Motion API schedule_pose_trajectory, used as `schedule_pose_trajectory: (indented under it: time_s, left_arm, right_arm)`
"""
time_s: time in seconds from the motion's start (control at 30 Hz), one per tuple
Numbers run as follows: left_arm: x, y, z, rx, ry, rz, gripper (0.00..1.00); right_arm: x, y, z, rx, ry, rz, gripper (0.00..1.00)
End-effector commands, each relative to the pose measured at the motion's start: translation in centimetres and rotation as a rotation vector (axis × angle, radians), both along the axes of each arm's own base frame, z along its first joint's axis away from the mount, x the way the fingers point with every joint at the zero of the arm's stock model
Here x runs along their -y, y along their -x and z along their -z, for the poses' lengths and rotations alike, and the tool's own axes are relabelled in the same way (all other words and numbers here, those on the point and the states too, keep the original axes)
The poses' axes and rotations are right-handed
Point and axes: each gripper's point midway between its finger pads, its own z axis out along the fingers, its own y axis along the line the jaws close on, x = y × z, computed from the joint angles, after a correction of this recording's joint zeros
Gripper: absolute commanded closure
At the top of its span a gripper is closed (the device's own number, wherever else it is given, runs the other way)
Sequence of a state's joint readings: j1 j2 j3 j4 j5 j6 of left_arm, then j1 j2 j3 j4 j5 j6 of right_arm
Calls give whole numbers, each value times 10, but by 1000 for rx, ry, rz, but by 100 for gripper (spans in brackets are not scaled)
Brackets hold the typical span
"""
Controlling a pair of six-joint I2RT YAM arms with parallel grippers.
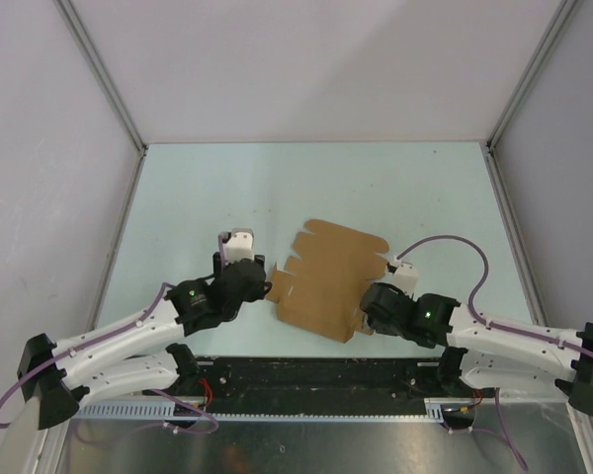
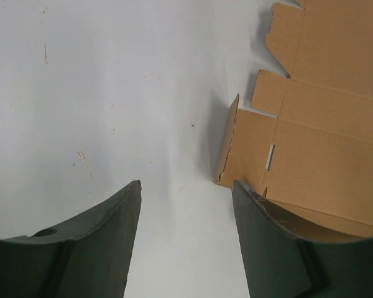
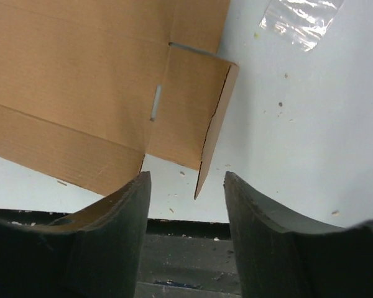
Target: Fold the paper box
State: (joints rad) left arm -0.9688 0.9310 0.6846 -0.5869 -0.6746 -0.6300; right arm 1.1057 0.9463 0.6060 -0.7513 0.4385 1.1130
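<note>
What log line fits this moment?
paper box: flat sheet, end flaps lifted | left gripper: open, at its left edge | right gripper: open, at its right edge | held: nothing

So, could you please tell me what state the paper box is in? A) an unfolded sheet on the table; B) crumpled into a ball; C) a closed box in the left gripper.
A: the paper box lies spread out as a brown die-cut sheet on the table.
</note>
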Motion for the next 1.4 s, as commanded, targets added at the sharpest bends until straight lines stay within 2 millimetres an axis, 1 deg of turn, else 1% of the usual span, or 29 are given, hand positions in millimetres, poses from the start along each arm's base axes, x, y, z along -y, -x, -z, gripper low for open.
schedule_pose_trajectory:
  time_s: [0.0, 0.1, 0.17, 0.33, 0.4, 0.47, 0.6, 0.77, 0.8, 0.87, 1.17, 1.2, 1.37]
  left_arm:
    - [2, -1, -5, 19, 65, -13, 35]
    - [0, 2, -3, 20, 73, -12, 35]
    - [-2, 3, 0, 17, 72, -12, 35]
    - [-3, 5, 6, 6, 67, -10, 35]
    - [-3, 5, 6, 8, 66, -12, 36]
    - [-3, 5, 5, 12, 71, -12, 35]
    - [-2, 4, -1, 28, 96, -7, 35]
    - [0, 4, -5, 44, 109, 10, 35]
    - [0, 4, -5, 45, 110, 12, 35]
    - [1, 4, -4, 45, 110, 16, 35]
    - [2, 5, -7, 54, 126, 28, 36]
    - [2, 5, -10, 61, 135, 27, 36]
    - [0, 6, -11, 71, 140, 31, 36]
  right_arm:
    - [3, -1, 5, -6, 10, 70, 47]
    - [10, -1, 7, -3, 38, 90, 54]
    - [12, -2, 8, -3, 44, 96, 57]
    - [18, -5, 9, -4, 63, 110, 60]
    - [20, -5, 10, -3, 67, 117, 64]
    - [21, -6, 11, -2, 64, 125, 67]
    - [27, -5, 19, -17, 55, 139, 71]
    - [33, -8, 26, -28, 6, 168, 76]
    - [30, -9, 24, -24, -23, 171, 76]
    - [33, -11, 25, -23, -39, 180, 78]
    - [26, -24, 10, 4, -144, 188, 87]
    - [25, -24, 10, 4, -152, 187, 87]
    - [22, -28, 2, 26, -188, 185, 90]
